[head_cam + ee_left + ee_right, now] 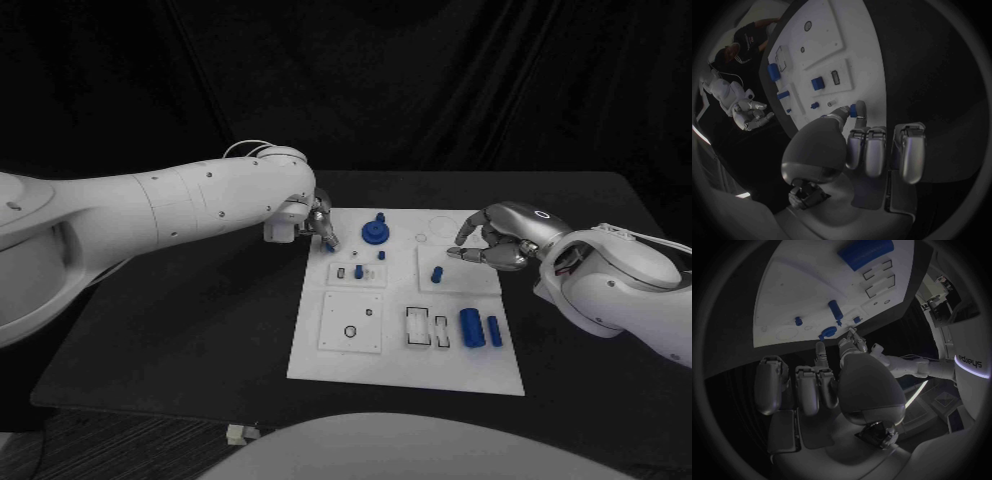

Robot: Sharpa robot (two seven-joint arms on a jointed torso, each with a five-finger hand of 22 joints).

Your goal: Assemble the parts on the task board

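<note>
Head view: a small blue part is pinched by the left hand at the task board edge; right hand hovers with fingers curled.

Left wrist view: the part sits at the fingertips, so a slip could be risked.

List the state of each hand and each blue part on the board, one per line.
left hand: pinches a small blue part at the task board edge.
right hand: fingers curled, over the board; whether it holds anything is unclear.
blue gear: lying flat on the board.
large blue cylinder: lying flat.
small blue cylinder: lying beside it.
</note>
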